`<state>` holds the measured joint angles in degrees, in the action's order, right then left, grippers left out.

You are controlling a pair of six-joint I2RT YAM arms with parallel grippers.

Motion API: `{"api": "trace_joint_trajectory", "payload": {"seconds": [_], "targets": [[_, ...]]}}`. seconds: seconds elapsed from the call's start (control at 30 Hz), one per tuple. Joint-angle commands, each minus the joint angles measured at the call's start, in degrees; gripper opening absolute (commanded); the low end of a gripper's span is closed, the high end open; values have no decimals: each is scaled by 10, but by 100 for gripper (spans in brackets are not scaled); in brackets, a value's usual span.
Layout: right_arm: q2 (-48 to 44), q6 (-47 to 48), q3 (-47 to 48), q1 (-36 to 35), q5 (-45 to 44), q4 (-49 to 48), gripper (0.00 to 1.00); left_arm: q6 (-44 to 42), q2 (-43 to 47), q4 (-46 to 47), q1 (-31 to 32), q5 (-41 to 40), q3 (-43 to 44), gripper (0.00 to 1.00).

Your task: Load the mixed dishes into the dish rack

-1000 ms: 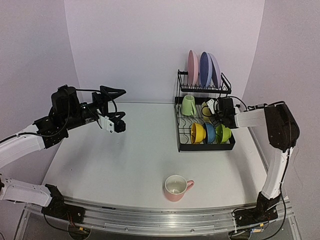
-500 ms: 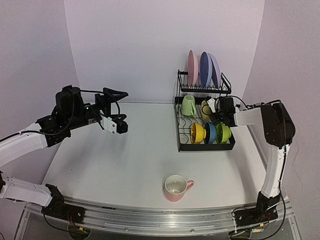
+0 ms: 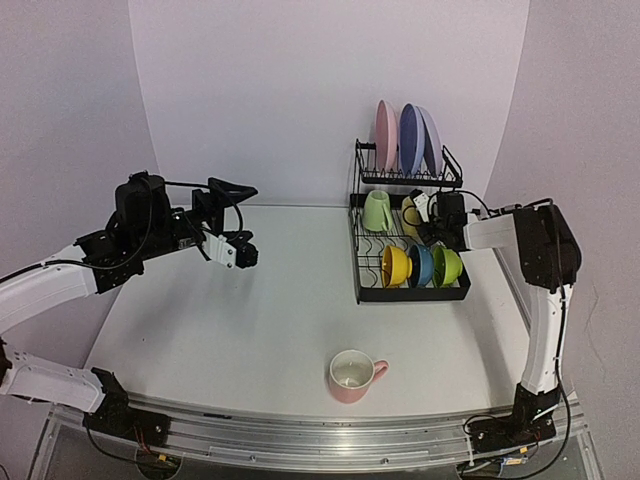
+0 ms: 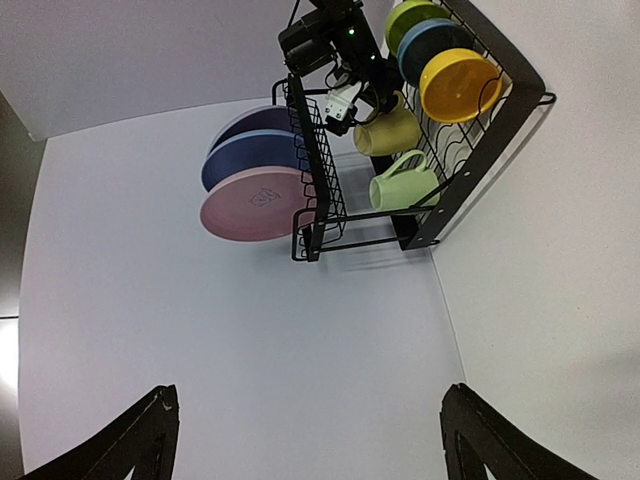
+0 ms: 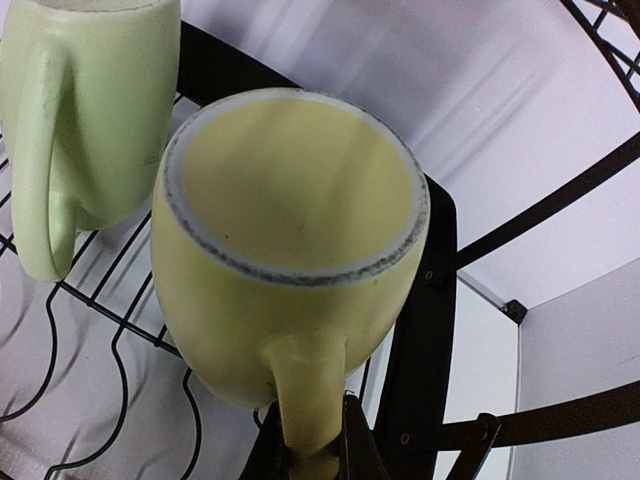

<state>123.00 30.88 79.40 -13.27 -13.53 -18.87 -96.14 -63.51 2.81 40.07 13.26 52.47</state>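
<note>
The black dish rack (image 3: 412, 292) stands at the right. Its upper shelf holds the pink plate (image 3: 385, 134), blue plate (image 3: 409, 138) and lilac plate (image 3: 430, 140) on edge. In the lower tray are a pale green mug (image 3: 376, 210), a yellow bowl (image 3: 395, 266), a blue bowl (image 3: 419, 266) and a green bowl (image 3: 446, 266). My right gripper (image 5: 312, 455) is shut on the handle of the yellow mug (image 5: 290, 240), just beside the pale green mug (image 5: 80, 110) over the tray wires. A pink mug (image 3: 352, 375) stands upright on the table near the front. My left gripper (image 3: 236, 251) hovers open and empty at mid-left.
The left wrist view looks across bare white table towards the dish rack (image 4: 320, 190), with its open fingers (image 4: 150, 440) at the bottom corners. White walls close the back and both sides. The rack's black frame post (image 5: 425, 330) stands close beside the yellow mug.
My left arm has barely moved, still open. The right gripper has shifted the yellow mug slightly farther back in the lower tray.
</note>
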Motion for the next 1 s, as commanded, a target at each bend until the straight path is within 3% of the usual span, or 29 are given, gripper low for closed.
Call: {"api": "trace_joint_trajectory", "payload": {"seconds": [0.0,0.2,0.47,0.97], "targets": [[20,-70,15,-4,59,-2,0,-2,-4,0,0,-6,26,90],[36,-138,31,-2,93,-3,0,-3,-2,-3,1,-6,26,90],[63,-146,64,-1,131,-8,0,-3,-2,-4,0,-8,24,90],[106,-103,112,3,53,-18,0,-4,-6,-7,1,-11,28,90]]}}
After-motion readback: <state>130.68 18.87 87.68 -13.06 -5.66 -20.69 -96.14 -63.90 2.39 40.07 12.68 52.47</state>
